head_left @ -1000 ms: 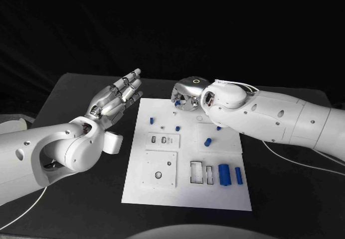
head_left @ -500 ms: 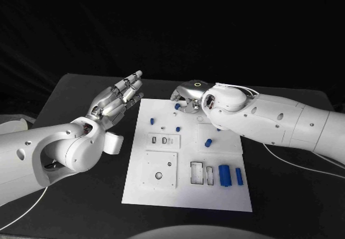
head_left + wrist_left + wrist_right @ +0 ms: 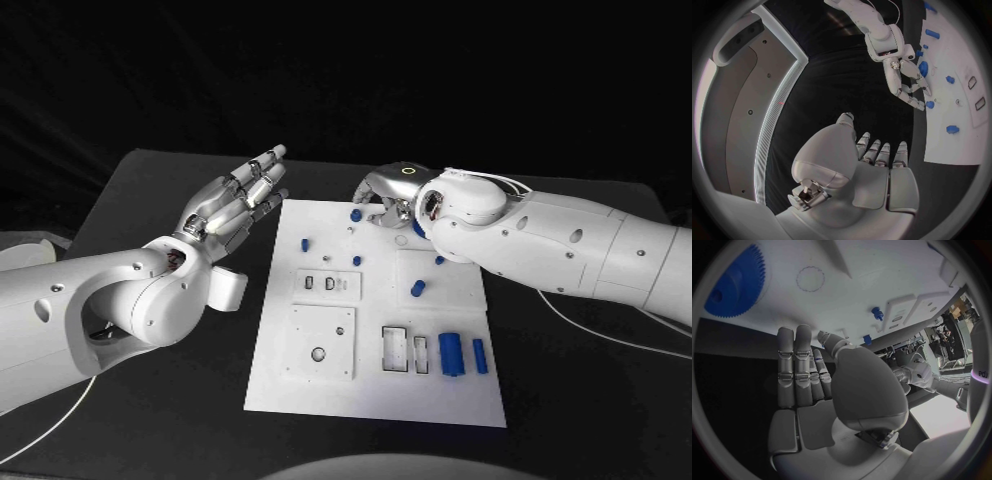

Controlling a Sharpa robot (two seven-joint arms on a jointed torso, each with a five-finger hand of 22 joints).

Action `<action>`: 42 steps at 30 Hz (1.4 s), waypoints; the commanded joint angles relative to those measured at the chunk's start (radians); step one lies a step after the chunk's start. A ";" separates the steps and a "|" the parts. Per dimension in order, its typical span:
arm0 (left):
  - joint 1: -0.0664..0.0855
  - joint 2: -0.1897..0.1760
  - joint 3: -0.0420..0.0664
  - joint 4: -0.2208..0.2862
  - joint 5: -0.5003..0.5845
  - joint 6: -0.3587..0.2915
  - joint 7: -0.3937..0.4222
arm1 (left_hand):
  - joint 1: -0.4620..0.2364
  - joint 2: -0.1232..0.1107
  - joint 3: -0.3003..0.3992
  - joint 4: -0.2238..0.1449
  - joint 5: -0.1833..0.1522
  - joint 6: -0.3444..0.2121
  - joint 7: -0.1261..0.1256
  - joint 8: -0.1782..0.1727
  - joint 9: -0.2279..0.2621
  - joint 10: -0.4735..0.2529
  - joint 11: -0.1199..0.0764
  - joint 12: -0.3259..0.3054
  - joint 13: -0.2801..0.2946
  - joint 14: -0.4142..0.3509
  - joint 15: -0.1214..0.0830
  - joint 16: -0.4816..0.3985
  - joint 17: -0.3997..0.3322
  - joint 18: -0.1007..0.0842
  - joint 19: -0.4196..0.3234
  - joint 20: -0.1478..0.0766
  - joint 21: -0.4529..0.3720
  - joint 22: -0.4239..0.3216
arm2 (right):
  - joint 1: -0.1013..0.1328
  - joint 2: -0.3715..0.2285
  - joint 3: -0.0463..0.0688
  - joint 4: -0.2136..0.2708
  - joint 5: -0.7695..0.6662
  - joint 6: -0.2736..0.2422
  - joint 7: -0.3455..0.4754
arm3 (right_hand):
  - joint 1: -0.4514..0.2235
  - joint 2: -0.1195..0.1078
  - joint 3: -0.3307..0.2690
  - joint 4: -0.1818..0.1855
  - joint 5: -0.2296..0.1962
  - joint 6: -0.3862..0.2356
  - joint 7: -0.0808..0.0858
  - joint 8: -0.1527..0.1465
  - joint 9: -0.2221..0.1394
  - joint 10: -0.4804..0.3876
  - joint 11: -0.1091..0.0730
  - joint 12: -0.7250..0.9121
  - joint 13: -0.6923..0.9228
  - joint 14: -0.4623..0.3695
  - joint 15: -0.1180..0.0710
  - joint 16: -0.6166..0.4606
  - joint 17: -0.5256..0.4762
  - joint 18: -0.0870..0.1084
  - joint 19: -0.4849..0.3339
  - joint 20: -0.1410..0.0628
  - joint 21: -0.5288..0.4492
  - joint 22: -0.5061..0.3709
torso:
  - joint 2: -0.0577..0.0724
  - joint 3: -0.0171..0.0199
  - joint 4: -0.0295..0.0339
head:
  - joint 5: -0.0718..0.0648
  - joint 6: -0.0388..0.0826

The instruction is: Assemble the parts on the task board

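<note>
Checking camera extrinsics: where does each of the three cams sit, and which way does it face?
Head view: on the robot's head, looking down at the task board; both arms enter, left hand and right hand.
Left wrist view: behind the left hand, facing across to the right hand at the board's edge.
Right wrist view: behind the right hand, facing the board and a blue gear.
Shared: all show the board.

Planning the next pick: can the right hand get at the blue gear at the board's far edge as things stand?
Probably yes. The right hand hovers at the far end of the task board, holding nothing, with the blue gear close to its wrist and nothing between them. The left hand stands off the board's side.
</note>
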 commanded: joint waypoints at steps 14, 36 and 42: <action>0.001 -0.012 0.000 0.001 0.003 0.025 0.001 | 0.013 -0.001 0.009 -0.002 0.007 0.006 0.010 0.006 0.002 0.000 -0.002 0.005 0.002 0.001 0.010 -0.004 -0.001 0.018 0.000 0.008 -0.004 -0.001 | 0.049 -0.236 0.000 0.215 0.013 -0.033 -0.055 | -0.068 -0.004 -0.106 0.048 -0.082 0.089 -0.029 0.020 0.001 0.208 -0.080 0.599 0.416 0.003 -0.033 0.054 0.048 0.008 -0.004 -0.032 -0.034 0.025 | -0.001 0.0000 -0.0066 | 0.001 -0.002; 0.001 -0.001 -0.001 -0.010 0.003 0.041 -0.011 | 0.017 -0.001 0.011 -0.002 0.007 0.002 0.007 0.007 0.001 0.000 0.003 0.007 0.002 0.001 0.020 -0.004 -0.001 0.018 0.000 0.012 -0.004 -0.001 | 0.025 -0.321 -0.004 0.218 0.055 0.055 -0.119 | -0.186 0.003 -0.210 0.153 -0.060 0.000 -0.036 -0.004 0.004 0.659 -0.098 1.497 1.500 0.280 -0.058 0.878 1.072 -0.113 0.316 -0.051 0.549 0.655 | -0.001 -0.0008 -0.0019 | -0.004 -0.005; 0.001 -0.003 -0.001 -0.009 0.003 0.042 -0.013 | 0.017 -0.001 0.011 -0.002 0.007 0.002 0.007 0.007 0.001 0.000 0.003 0.007 0.002 0.001 0.020 -0.004 -0.001 0.018 0.000 0.012 -0.004 -0.001 | 0.021 -0.320 -0.004 0.212 0.053 0.055 -0.113 | -0.176 0.005 -0.206 0.148 -0.046 -0.041 -0.036 -0.006 -0.011 0.659 -0.099 1.497 1.500 0.280 -0.059 0.878 1.072 -0.102 0.282 -0.052 0.512 0.624 | -0.001 -0.0010 -0.0020 | -0.003 -0.004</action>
